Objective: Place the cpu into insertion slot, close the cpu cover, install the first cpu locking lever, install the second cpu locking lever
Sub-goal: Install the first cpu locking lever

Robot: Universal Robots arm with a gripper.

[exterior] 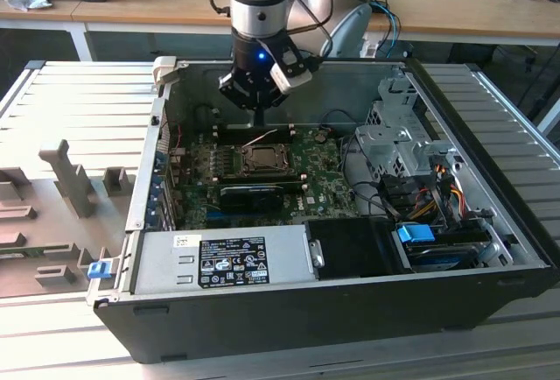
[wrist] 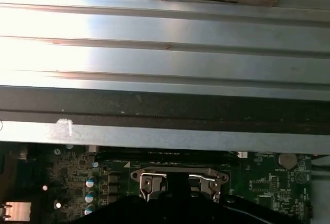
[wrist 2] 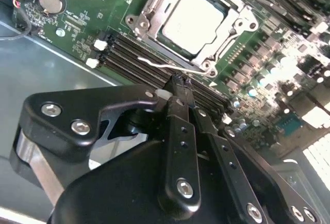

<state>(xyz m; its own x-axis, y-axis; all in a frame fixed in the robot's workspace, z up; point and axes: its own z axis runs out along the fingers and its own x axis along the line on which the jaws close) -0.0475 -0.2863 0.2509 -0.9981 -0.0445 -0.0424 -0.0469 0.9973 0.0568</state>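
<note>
At the near edge of the open computer case (exterior: pixel 490 249) sits the grey power supply (exterior: pixel 219 262), and beyond it the green motherboard (exterior: pixel 324 179). In the second wrist view the cpu (wrist 2: pixel 193 20) lies flat in its socket, with the cpu cover (wrist 2: pixel 147 15) framing it, apparently down. 1 thin wire locking lever (wrist 2: pixel 170 68) runs just beside the socket's edge. The gripper (wrist 2: pixel 181 82) hangs over that lever, its 2 fingertips pressed together and holding nothing, close to the lever's bend. I reckon the narrow tips could slip off the springy wire, or scrape the neighbouring memory slots (wrist 2: pixel 129 59). Farther back stands the case's far wall (wrist: pixel 165 53).
</note>
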